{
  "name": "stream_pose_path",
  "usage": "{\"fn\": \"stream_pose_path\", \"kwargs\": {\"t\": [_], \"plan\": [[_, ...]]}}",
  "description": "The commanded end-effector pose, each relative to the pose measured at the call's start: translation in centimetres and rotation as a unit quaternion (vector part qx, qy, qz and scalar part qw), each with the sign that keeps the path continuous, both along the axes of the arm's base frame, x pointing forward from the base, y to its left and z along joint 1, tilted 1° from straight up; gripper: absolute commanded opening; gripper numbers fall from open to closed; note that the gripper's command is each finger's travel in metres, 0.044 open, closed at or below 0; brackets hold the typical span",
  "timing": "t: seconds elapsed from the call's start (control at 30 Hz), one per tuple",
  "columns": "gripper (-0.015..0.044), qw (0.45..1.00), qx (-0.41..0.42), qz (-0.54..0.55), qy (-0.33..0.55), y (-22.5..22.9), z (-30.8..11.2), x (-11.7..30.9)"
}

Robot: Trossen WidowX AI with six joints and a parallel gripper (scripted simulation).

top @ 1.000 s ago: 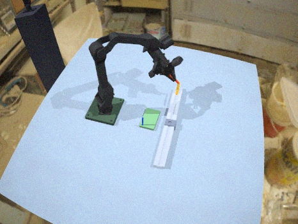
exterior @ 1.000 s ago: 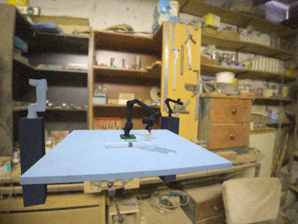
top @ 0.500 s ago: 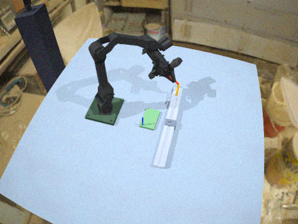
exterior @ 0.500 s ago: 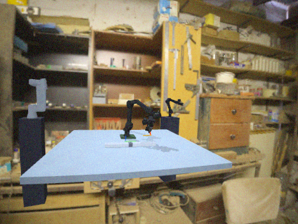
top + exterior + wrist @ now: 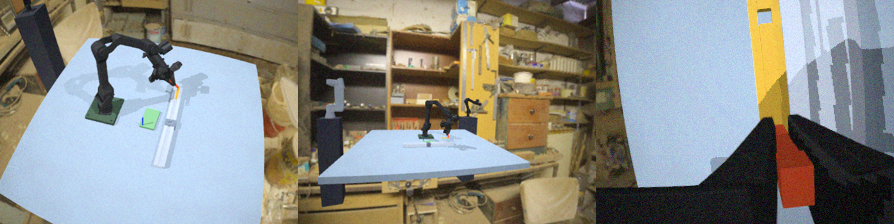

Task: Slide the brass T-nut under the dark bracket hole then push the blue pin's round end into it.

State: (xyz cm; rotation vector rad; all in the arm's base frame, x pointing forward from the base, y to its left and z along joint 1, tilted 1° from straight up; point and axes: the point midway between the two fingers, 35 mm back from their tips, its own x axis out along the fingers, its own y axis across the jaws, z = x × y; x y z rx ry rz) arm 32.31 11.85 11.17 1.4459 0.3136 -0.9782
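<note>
With its handle clamped in the pincer, the nut juts out past the fingertips, at the rail's end well apart from the bracket!

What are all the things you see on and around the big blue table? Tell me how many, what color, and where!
Table: one, light blue, in the middle.
Rail: one, silvery, on the table.
Bracket: one, dark gray, across the rail.
T-nut: one, yellow, by the rail's far end in the top view.
Handle: one, orange-red, gripped.
Tray: one, light green, between arm and rail.
Pin: one, blue, on the tray.
Posts: two, dark, beside the table.
Drawers: two, brown, behind, right.
Robot base plate: one, dark green, under the arm.
Robot arm: one, black, on its plate.
Tool: one, black, on the arm's end.
</note>
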Motion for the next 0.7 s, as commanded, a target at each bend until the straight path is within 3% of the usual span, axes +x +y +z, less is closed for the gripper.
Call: {"fn": "stream_pose_path", "kwargs": {"t": [0.0, 0.67], "plan": [[-0.015, 1.0, -0.002, -0.003, 0.0, -0.1, -0.8, -0.1], [-0.015, 1.0, -0.004, -0.004, 0.0, -0.1, -2.9, -0.1]]}}
